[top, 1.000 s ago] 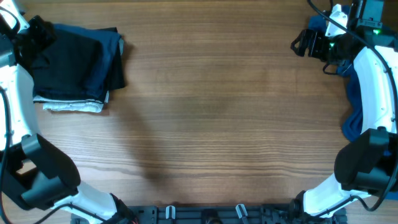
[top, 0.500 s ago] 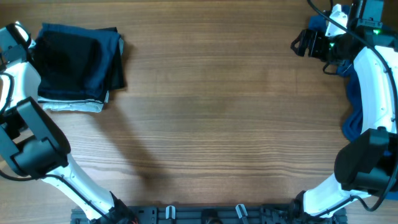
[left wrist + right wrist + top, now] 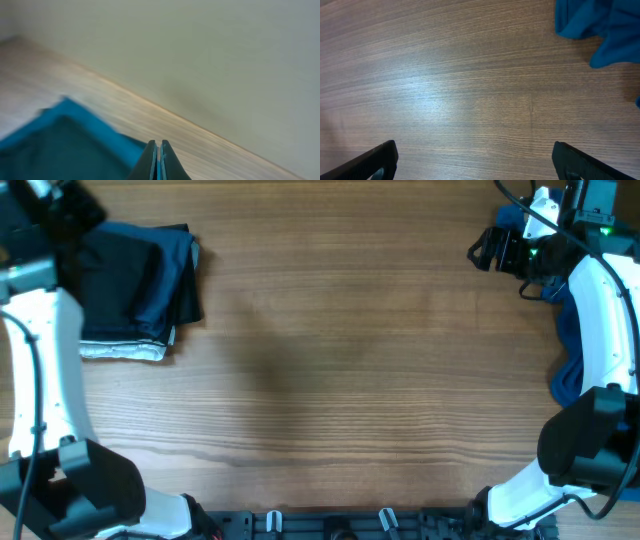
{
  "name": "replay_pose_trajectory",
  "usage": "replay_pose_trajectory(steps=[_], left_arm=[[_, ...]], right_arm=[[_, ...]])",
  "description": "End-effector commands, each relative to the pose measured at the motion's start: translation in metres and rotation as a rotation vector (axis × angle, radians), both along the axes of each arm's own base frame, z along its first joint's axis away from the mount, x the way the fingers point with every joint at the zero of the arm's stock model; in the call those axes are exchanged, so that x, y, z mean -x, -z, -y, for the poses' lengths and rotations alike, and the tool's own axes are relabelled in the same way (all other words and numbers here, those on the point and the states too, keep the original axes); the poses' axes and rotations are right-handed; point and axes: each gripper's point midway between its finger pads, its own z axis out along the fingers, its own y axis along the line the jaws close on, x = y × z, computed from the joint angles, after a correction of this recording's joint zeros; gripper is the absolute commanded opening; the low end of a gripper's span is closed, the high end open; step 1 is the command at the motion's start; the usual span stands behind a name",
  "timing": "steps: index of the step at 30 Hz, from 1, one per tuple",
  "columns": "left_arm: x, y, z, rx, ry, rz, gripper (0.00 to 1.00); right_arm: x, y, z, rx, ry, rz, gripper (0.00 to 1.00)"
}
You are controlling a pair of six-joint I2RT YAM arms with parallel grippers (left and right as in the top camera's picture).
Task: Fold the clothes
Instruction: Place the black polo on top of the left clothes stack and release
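While the left pincer (image 3: 159, 161) sits clenched and empty above the folded stack (image 3: 135, 290) at the counter's (image 3: 340, 360) far-left corner, the right pincer (image 3: 476, 162) stands released near the bright blue garment (image 3: 600, 22); a careless left-arm sweep could topple that stack.

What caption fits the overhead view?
Folded dark garments stacked at one table corner, a blue garment at the opposite edge.

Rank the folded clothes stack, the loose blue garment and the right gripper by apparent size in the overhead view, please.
1. folded clothes stack
2. loose blue garment and right gripper look alike; the arm hides much cloth.
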Motion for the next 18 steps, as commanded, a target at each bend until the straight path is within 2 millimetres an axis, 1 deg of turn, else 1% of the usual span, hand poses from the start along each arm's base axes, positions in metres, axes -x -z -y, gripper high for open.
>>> replay_pose_trajectory(steps=[1, 4, 6, 7, 8, 10, 15, 18], left_arm=[[-0.011, 0.014, 0.052, 0.031, 0.092, -0.035, 0.07], [-0.013, 0.014, 0.077, 0.026, 0.143, -0.037, 0.33], [-0.014, 0.014, 0.088, 0.026, 0.163, -0.037, 0.65], [-0.014, 0.014, 0.091, 0.027, 0.17, -0.037, 0.91], [-0.014, 0.014, 0.093, 0.027, 0.174, -0.037, 1.0], [-0.014, 0.014, 0.094, 0.028, 0.175, -0.04, 1.0], [-0.005, 0.031, 0.096, 0.041, 0.177, -0.116, 1.0], [-0.001, 0.037, 0.096, 0.046, 0.175, -0.146, 1.0]], right_arm=[[-0.001, -0.004, 0.001, 0.009, 0.006, 0.011, 1.0], [-0.001, -0.004, 0.001, 0.009, 0.006, 0.011, 1.0], [-0.001, -0.004, 0.001, 0.009, 0.006, 0.011, 0.99], [-0.001, -0.004, 0.001, 0.009, 0.006, 0.011, 0.99], [-0.001, -0.004, 0.001, 0.009, 0.006, 0.011, 1.0], [-0.001, -0.004, 0.001, 0.009, 0.006, 0.011, 1.0], [-0.001, -0.004, 0.001, 0.009, 0.006, 0.011, 1.0], [-0.001, -0.004, 0.001, 0.009, 0.006, 0.011, 0.99]])
